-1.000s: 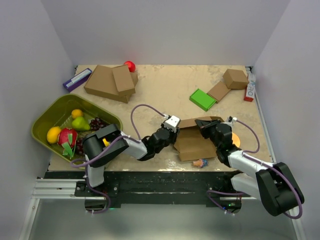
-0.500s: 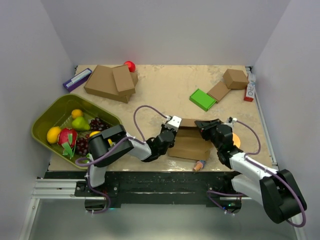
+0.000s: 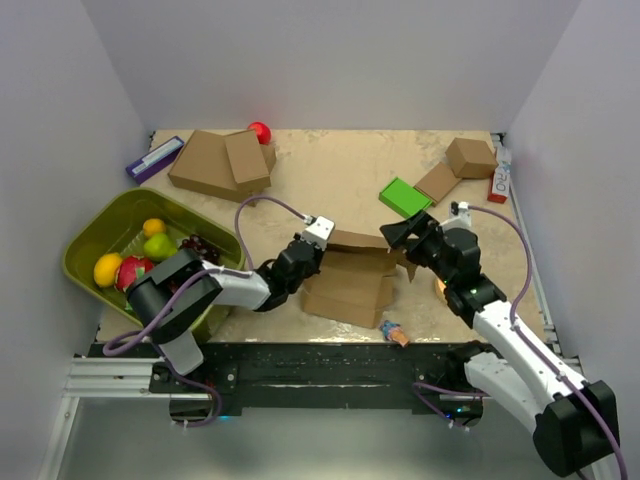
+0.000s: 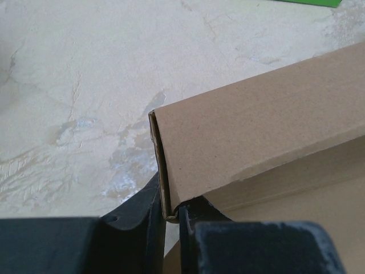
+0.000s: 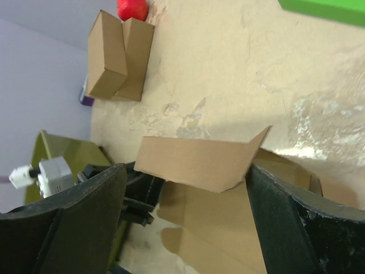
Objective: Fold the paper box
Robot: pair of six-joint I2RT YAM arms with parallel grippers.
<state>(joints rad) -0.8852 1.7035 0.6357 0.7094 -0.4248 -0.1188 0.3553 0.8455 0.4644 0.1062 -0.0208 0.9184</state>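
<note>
Paper box (image 3: 348,288): lies on the tabletop (image 3: 330,175), near its front edge, between the two arms. It is partly folded. The base panels lie flat and one long rear wall stands upright along the far side.

Left gripper (image 4: 171,212): low at the left end of that upright wall. Its jaws are clenched on the wall's corner; the left wrist view shows the cardboard edge pinched between the two dark fingers.

Right gripper (image 3: 398,236): at the right end of the same wall, jaws spread wide and grasping nothing. In the right wrist view the wall's pointed corner sits close to one finger; whether they touch cannot be determined.

Other items:
- Stacked pair of brown boxes (image 3: 215,162) at the far left, with a red ball (image 3: 259,131) just behind.
- Green block (image 3: 404,198) beyond the right gripper.
- Small brown box (image 3: 471,157) at the far right corner.
- Olive-green tray (image 3: 92,232) at the left edge, holding fruit.
- Small colourful object (image 3: 396,331) just beside the paper box's near right corner; too small to identify.
</note>
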